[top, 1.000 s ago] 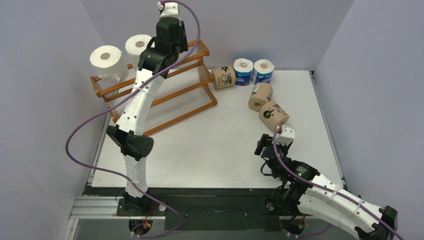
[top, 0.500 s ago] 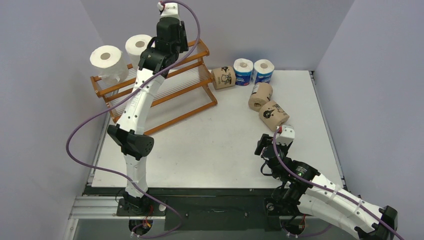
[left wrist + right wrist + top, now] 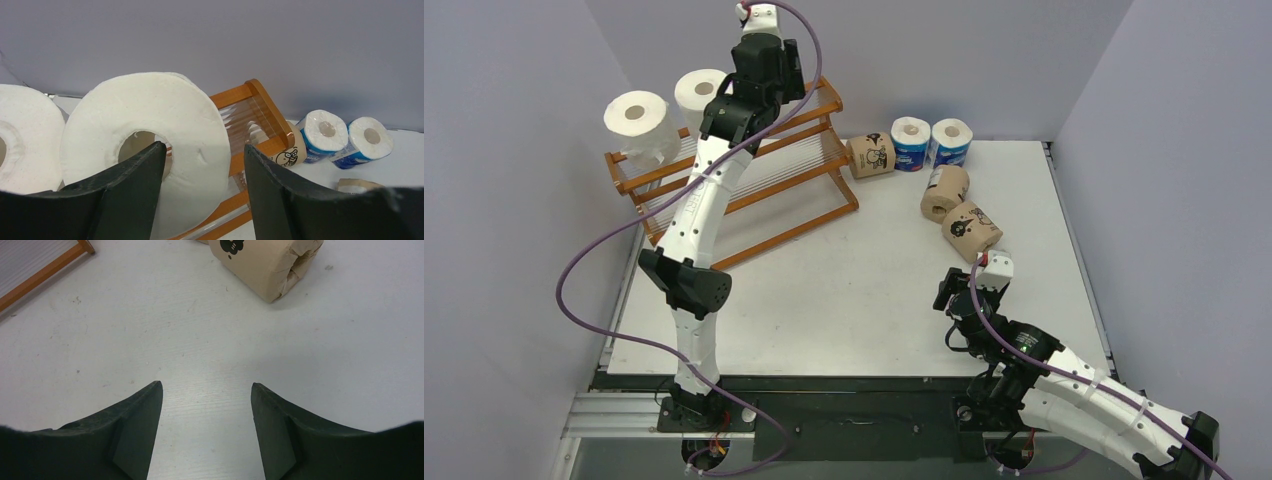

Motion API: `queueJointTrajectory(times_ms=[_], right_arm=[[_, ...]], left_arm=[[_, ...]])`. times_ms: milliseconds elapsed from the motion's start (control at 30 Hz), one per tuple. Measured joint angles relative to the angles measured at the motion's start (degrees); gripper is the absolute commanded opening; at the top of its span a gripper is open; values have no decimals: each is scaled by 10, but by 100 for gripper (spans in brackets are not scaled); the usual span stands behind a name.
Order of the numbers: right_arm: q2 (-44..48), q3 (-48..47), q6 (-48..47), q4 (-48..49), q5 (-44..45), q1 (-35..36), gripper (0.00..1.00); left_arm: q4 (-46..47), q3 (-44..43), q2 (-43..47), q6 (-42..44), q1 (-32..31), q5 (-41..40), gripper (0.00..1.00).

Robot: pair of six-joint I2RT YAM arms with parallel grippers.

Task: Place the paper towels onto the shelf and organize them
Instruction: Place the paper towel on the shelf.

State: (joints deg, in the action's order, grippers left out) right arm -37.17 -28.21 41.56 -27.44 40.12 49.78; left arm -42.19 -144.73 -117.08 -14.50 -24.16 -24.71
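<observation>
The orange-brown shelf [image 3: 804,165] stands at the back left. Three white rolls [image 3: 636,118] [image 3: 699,90] sit on its top tier. My left gripper [image 3: 762,70] hovers over the top tier's right part. In the left wrist view it [image 3: 205,145] is open, and a white roll [image 3: 180,115] stands on end just beyond its fingertips, with another white roll [image 3: 20,135] to its left. Three brown rolls [image 3: 871,155] [image 3: 945,192] [image 3: 972,231] and two blue-and-white rolls [image 3: 911,143] [image 3: 951,141] lie on the table. My right gripper [image 3: 206,385] is open and empty, low over bare table.
The table [image 3: 854,290] is white, walled at the back and both sides. The nearest brown roll [image 3: 265,265] lies ahead and to the right of my right gripper. The shelf's foot rail [image 3: 45,267] shows at the far left of the right wrist view.
My left gripper has opened wider over the shelf's top tier. The right arm and the rolls on the table have not moved.
</observation>
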Motion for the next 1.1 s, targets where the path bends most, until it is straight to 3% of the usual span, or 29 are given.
queueJointTrajectory(times_ms=[1100], right_arm=[[-5,0,0,0,0,-3,61]], left_arm=[[58,0,-19,-3,4,29,79]])
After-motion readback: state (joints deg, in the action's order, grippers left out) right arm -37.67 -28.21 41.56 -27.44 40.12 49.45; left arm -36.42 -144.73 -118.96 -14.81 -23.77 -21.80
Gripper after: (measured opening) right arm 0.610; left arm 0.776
